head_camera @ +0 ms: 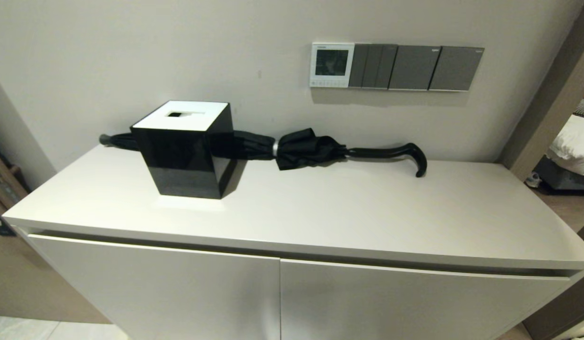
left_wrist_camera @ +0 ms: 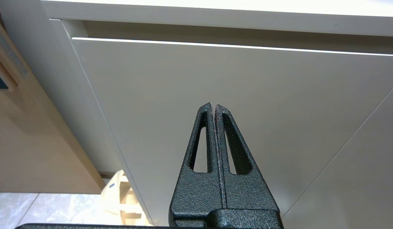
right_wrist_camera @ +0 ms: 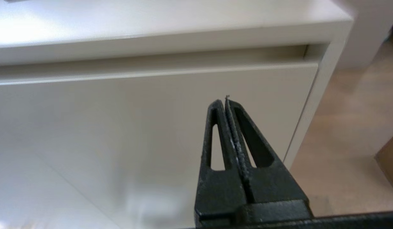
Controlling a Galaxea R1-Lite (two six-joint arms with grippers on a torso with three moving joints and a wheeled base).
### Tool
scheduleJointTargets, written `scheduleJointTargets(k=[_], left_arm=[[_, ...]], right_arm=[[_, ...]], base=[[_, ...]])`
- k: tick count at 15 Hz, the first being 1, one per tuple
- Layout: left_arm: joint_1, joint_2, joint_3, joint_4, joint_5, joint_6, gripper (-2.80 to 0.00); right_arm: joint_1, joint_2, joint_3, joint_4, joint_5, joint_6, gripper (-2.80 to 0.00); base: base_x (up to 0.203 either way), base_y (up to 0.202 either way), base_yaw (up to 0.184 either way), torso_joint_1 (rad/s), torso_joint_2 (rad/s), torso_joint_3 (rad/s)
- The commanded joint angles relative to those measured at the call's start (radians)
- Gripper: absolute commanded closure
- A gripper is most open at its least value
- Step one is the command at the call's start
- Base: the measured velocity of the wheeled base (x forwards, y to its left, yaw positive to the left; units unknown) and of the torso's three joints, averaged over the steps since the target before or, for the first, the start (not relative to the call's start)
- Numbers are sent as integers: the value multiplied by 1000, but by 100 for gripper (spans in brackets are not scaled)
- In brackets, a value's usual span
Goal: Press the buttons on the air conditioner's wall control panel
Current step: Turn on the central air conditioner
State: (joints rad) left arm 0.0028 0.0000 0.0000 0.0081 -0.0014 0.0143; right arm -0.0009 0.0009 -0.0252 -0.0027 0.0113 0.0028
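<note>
glossy black box (head_camera: 185, 156), matt white cabinet (head_camera: 320, 208)

umbrella (head_camera: 292, 147) middle hidden behind black box (head_camera: 185, 148), buttons (head_camera: 329, 83) perhaps too small

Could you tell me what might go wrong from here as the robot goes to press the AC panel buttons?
1. Both the left gripper and right gripper sit low before the cabinet doors; rising, either could catch the cabinet top's edge.
2. The umbrella lies right under the panel; a reaching arm may knock it.
3. The buttons are tiny, beside grey switch plates; a wrong press is likely.
</note>
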Motion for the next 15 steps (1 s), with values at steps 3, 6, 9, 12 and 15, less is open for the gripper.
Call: scheduleJointTargets(k=[3, 6, 9, 12, 15], left_arm=[[0, 1, 0, 1, 0, 0, 0], [0, 1, 0, 1, 0, 1, 0], [0, 1, 0, 1, 0, 0, 0], [0, 1, 0, 0, 0, 0, 0], [0, 0, 0, 1, 0, 0, 0]], right_arm=[[2, 9, -193, 98, 50, 0, 0], [1, 92, -370, 201, 73, -2, 0], [2, 296, -536, 212, 77, -4, 0], [10, 574, -740, 214, 78, -2, 0], [13, 867, -937, 173, 77, 3, 0]], base=[[0, 0, 0, 0, 0, 0], [0, 0, 0, 0, 0, 0], [0, 0, 0, 0, 0, 0], [0, 0, 0, 0, 0, 0], [0, 0, 0, 0, 0, 0]])
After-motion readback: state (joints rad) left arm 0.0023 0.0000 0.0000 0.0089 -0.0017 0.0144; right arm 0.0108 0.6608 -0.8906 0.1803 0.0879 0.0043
